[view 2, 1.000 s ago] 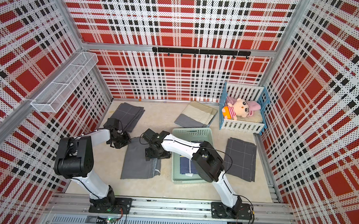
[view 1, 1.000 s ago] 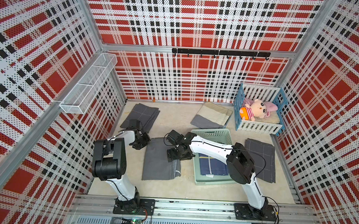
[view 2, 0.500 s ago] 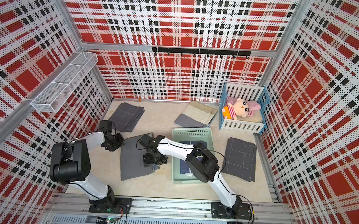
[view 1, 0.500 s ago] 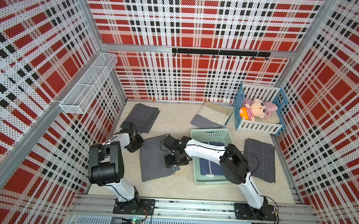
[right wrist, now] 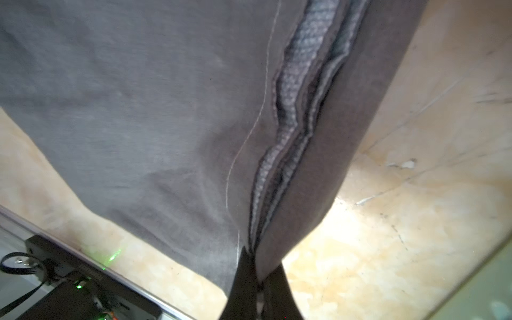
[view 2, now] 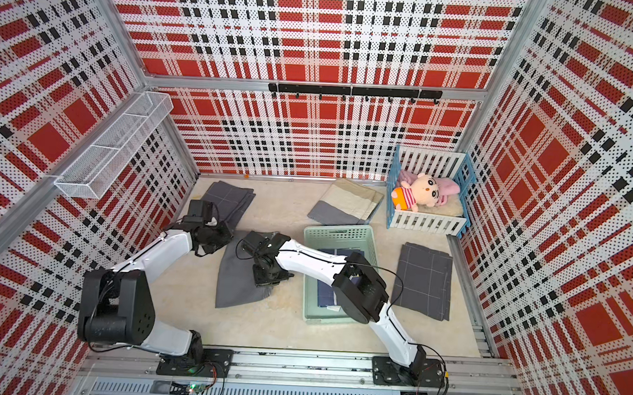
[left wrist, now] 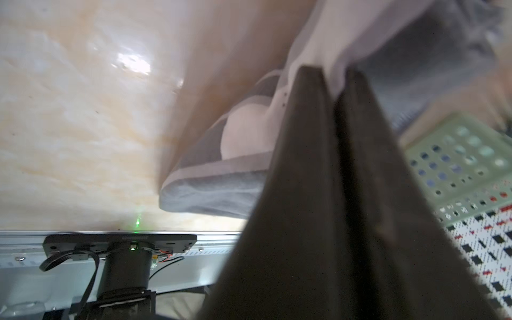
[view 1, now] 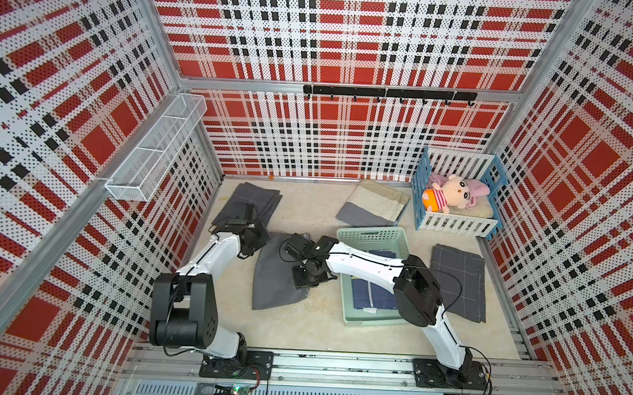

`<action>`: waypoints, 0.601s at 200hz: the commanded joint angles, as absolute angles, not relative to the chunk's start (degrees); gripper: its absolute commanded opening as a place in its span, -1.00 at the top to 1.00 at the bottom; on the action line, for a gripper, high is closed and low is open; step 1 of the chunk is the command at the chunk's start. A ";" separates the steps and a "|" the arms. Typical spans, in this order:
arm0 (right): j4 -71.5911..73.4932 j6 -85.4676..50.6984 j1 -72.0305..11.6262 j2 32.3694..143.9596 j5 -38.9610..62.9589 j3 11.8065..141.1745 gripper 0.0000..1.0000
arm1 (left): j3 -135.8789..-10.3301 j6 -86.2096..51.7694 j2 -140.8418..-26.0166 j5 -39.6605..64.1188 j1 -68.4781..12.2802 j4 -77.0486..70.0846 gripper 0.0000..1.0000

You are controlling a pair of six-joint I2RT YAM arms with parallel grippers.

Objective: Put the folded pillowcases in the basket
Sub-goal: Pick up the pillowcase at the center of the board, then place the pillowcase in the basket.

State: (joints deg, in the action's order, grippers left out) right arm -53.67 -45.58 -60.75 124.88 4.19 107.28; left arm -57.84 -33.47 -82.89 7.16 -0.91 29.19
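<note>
- Pillowcase point(view 1: 273, 285), a folded rectangle of plain dark grey fabric, lies on the beige marbled table point(view 1: 300, 335). It is just beside the left wall of the basket point(view 1: 370, 234), a shallow pale mint-green plastic crate with perforated sides. None of it is inside.
- The right gripper point(view 1: 305, 279) sits on the pillowcase edge that faces the basket. In the right wrist view its dark fingers point(right wrist: 241, 279) are pressed together on the stacked fabric layers.
- The left gripper point(view 1: 255, 239) is at the pillowcase's far-left corner. The blurred left wrist view shows its two fingers point(left wrist: 307, 116) together, with a pale grey fold rising off the table to their tips.
- A second ago the right gripper's jaws stood spread over that edge; now they are clamped on it. The left gripper was already closed.
- Half a second ago the cloth sat a little further from the basket, skewed. Now it is close to the basket again.
- Its near corner on the basket side is drawn in toward the right gripper, where a second ago it lay square.
- A dark blue folded cloth point(view 1: 371, 294) rests on the basket's bottom, as before.
</note>
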 commanded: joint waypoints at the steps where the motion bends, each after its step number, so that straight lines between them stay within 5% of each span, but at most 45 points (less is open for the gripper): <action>1: -54.85 -47.41 -61.13 116.04 -1.26 107.17 1.00 | -63.35 -36.63 -79.06 5.57 -4.49 31.67 1.00; 43: -58.76 -50.57 -60.29 105.90 -7.21 101.10 1.00 | -72.77 -41.04 -79.38 3.98 -15.20 33.84 1.00; 120: -58.55 -60.93 -51.43 76.87 -8.33 66.74 1.00 | -83.83 -47.42 -92.99 1.51 -35.88 31.49 1.00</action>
State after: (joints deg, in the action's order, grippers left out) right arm -57.60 -56.38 -53.95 83.24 -7.75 73.43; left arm -82.02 -44.69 -88.99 2.92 -32.12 32.42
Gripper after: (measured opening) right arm 0.058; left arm 0.047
